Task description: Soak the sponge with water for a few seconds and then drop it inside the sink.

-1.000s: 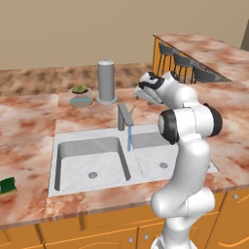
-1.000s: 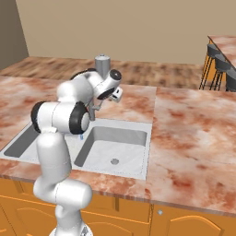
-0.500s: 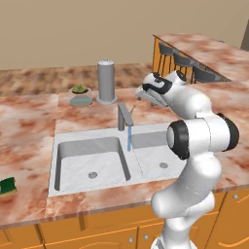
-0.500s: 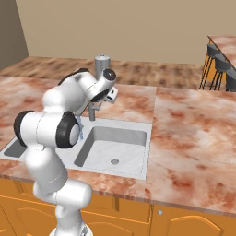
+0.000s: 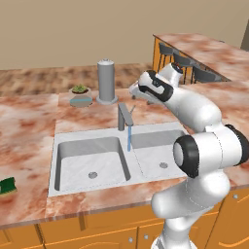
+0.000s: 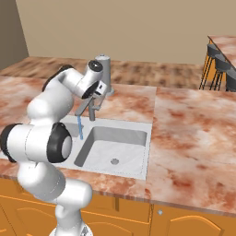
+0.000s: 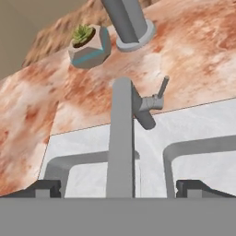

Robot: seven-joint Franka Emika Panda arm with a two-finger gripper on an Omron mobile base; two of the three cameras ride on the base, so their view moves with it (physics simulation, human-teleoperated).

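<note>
Right now your pincer (image 7: 118, 188) is spread wide and holds nothing. You can see its two dark tips low in the hand view, one on each side of the faucet (image 7: 121, 138). It hangs in the air above the back of the sink (image 5: 73, 141), just over the faucet and not touching it. In the left base view the pincer (image 5: 135, 90) points toward the tall grey can (image 5: 107, 81).

Your faucet spout reaches out over the wall between the two bowls. Its small handle (image 7: 161, 90) sticks up and leans to one side. A thin blue line of water (image 5: 129, 138) falls straight down from the spout tip. It lands near the wall between the bowls. You can see the water (image 6: 80, 127) from the right base view too.

Your sponge (image 5: 8, 185) is well apart from the pincer. It lies flat on the counter (image 5: 29, 126), left of the sink, near the front edge. It is green and dry-side up, as far as you can tell.

Behind the sink stands the tall grey can. Just beside it sits a little plant in a pot (image 5: 80, 95). Bar stools (image 6: 220, 69) stand by the far counter on the right.
</note>
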